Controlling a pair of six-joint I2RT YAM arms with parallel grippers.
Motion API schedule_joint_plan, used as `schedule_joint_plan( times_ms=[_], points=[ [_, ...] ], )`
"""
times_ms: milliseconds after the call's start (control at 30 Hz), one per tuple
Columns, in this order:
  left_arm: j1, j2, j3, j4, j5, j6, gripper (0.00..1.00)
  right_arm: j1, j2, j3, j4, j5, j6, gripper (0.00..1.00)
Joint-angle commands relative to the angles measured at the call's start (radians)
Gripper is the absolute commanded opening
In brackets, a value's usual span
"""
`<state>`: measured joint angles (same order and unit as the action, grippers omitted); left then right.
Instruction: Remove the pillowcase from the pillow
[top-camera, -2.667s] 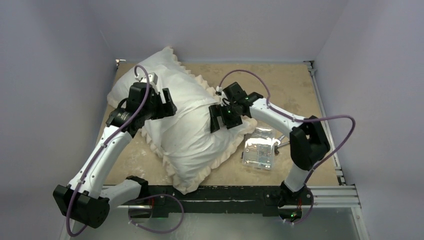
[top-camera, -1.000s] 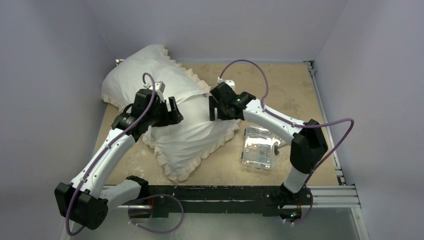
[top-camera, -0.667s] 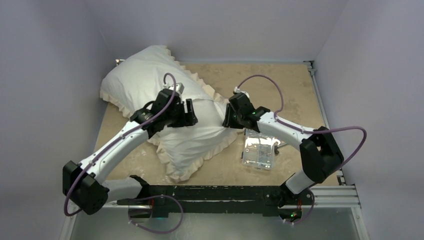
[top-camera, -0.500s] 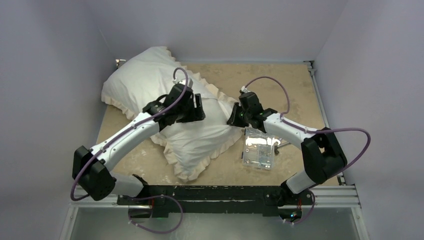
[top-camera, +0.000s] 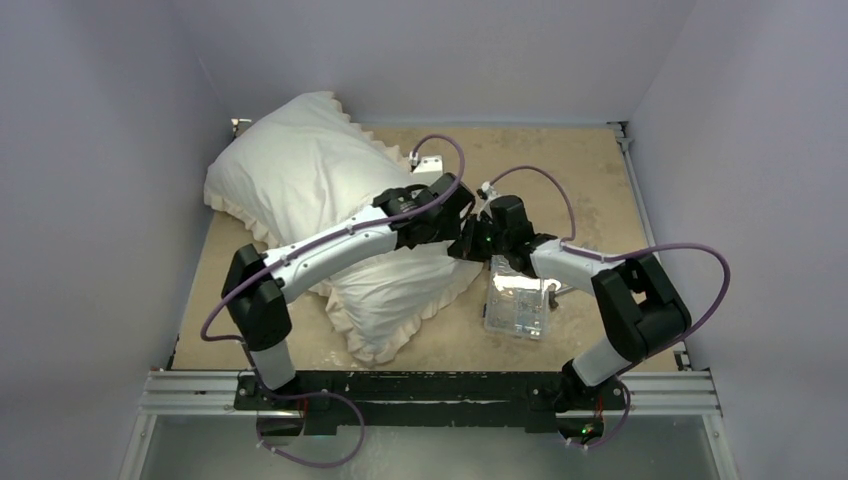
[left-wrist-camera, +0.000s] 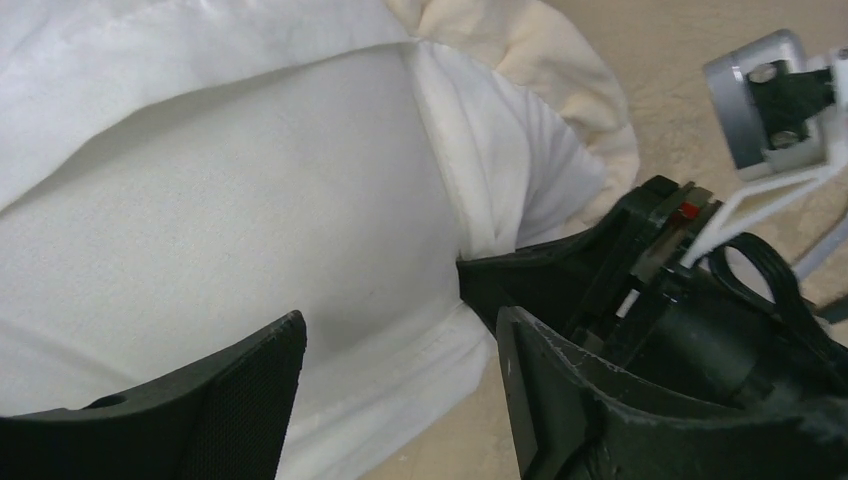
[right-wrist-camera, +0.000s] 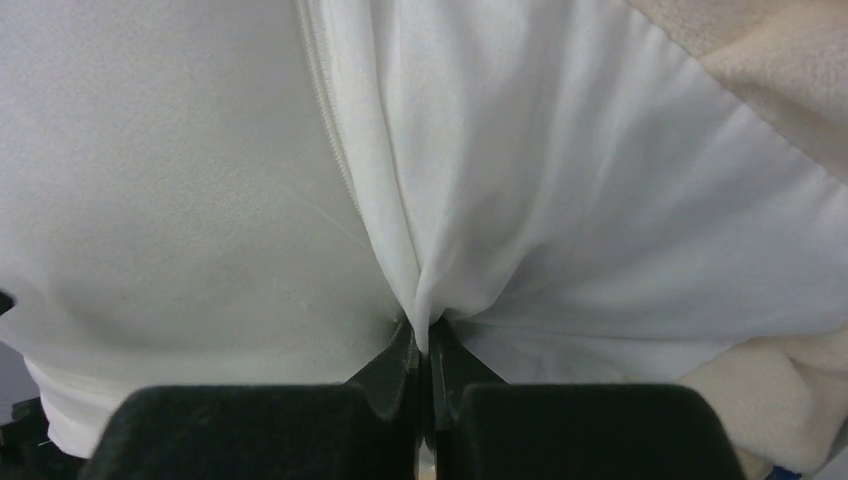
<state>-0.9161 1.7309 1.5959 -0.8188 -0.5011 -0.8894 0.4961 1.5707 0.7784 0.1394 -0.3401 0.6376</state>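
Note:
The pillowcase (top-camera: 300, 180) lies at the table's left with its white back up and its cream frill (top-camera: 385, 340) round the edge. The pillow fills it, and a smooth white bulge (left-wrist-camera: 230, 220) shows beside a loose white flap (left-wrist-camera: 500, 170). My right gripper (top-camera: 468, 245) is at the case's right edge, shut on a pinched fold of that white fabric (right-wrist-camera: 428, 345). Just beside it, over the same edge, my left gripper (top-camera: 452, 215) hangs open (left-wrist-camera: 400, 390) with nothing between its fingers, and the right gripper's black body (left-wrist-camera: 560, 290) is close in front.
A clear plastic box (top-camera: 518, 298) sits right of the pillow, under the right forearm. The tan table (top-camera: 580, 170) ends at grey walls at the back and both sides. A metal rail (top-camera: 450, 385) runs along the near edge.
The left arm swung right across the pillow until its open gripper was next to the right one. The right gripper dropped to the case's right edge and shut on the fabric.

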Motion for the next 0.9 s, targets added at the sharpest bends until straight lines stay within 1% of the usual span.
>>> schedule_joint_plan(
  times_ms=[0,133,200,267,367,433,533,567,600,633,700,767,800,867],
  points=[
    [-0.012,0.072,0.056,-0.141,-0.170,-0.112,0.70,0.005,0.001,-0.045,0.001,-0.094,-0.033,0.02],
    [-0.012,0.146,0.058,-0.168,-0.213,-0.184,0.76,0.006,-0.013,-0.068,0.020,-0.107,-0.034,0.00],
    [-0.011,0.173,0.045,-0.151,-0.219,-0.207,0.80,0.005,-0.013,-0.074,0.022,-0.106,-0.038,0.00],
    [-0.010,0.196,0.028,-0.111,-0.200,-0.214,0.81,0.005,-0.010,-0.075,0.023,-0.106,-0.041,0.00],
    [-0.005,0.197,-0.039,-0.011,-0.141,-0.213,0.83,0.005,-0.007,-0.075,0.025,-0.100,-0.041,0.00],
    [0.011,0.196,-0.095,0.059,-0.071,-0.219,0.83,0.006,-0.007,-0.075,0.024,-0.088,-0.041,0.00],
    [0.033,0.198,-0.177,0.144,0.009,-0.220,0.80,0.005,-0.005,-0.066,0.014,-0.067,-0.033,0.00],
    [0.038,0.200,-0.199,0.163,0.027,-0.216,0.77,0.005,-0.007,-0.065,0.012,-0.062,-0.029,0.00],
    [0.042,0.199,-0.216,0.180,0.043,-0.207,0.71,0.005,-0.010,-0.062,0.010,-0.057,-0.024,0.00],
    [0.044,0.199,-0.229,0.191,0.053,-0.199,0.62,0.005,-0.013,-0.060,0.005,-0.052,-0.020,0.00],
    [0.053,0.186,-0.245,0.195,0.050,-0.184,0.38,0.005,-0.020,-0.054,-0.017,-0.021,-0.018,0.00],
    [0.069,0.155,-0.258,0.205,0.048,-0.152,0.11,0.006,-0.028,-0.041,-0.051,0.022,-0.023,0.00],
    [0.076,0.139,-0.263,0.208,0.046,-0.133,0.00,0.005,-0.031,-0.033,-0.071,0.054,-0.026,0.00],
    [0.098,0.098,-0.268,0.194,0.030,-0.097,0.00,0.005,-0.038,-0.017,-0.108,0.103,-0.029,0.02]
  ],
)
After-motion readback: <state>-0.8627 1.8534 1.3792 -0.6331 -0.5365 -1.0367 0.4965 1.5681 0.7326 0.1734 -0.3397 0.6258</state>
